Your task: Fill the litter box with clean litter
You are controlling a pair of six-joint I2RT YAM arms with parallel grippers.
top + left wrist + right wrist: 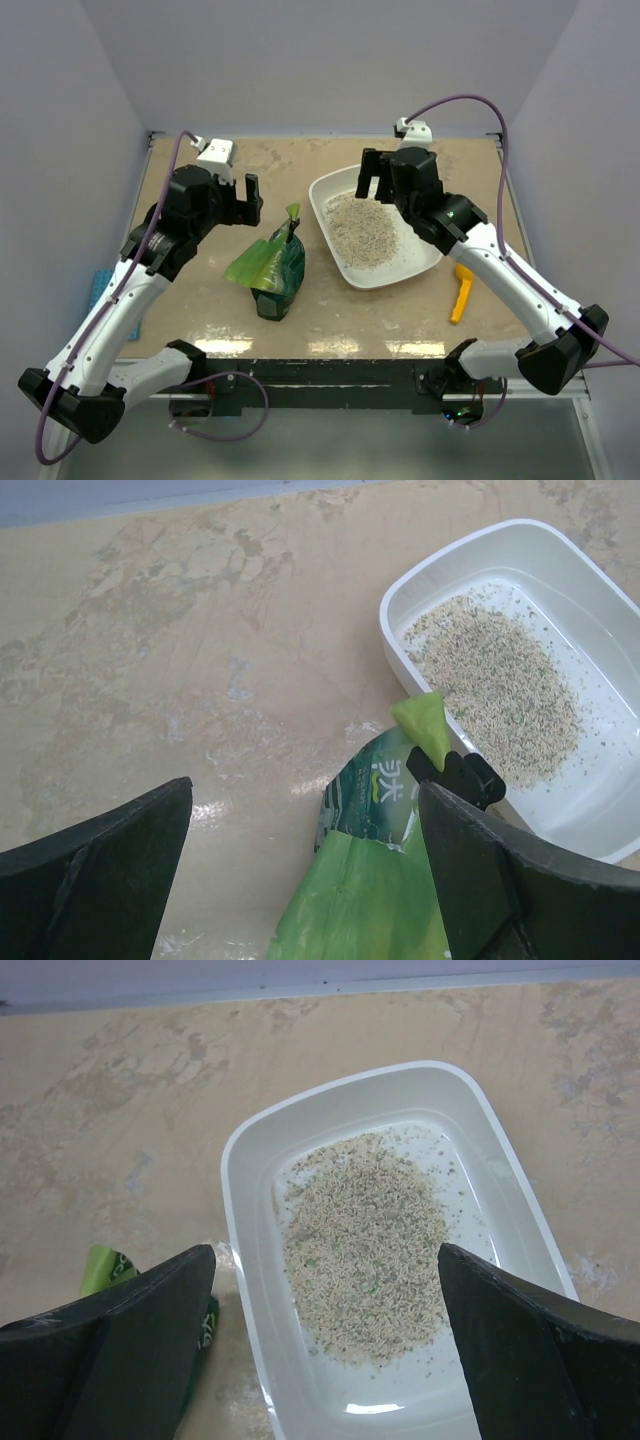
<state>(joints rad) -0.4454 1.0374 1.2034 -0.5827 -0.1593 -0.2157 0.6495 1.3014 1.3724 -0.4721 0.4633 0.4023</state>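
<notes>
The white litter box (421,266) sits right of centre with a heap of pale speckled clean litter (363,229) in it. It also shows in the left wrist view (392,635) with its litter (500,680), and in the right wrist view (236,1220) with its litter (365,1245). The crinkled green bag (270,268) stands left of the box with a black clip (458,774) near its top. My left gripper (241,199) is open and empty above the bag's left. My right gripper (375,178) is open and empty over the box's far end.
A yellow scoop (460,292) lies on the table right of the litter box. A blue object (100,289) lies at the left table edge. White walls close in the back and sides.
</notes>
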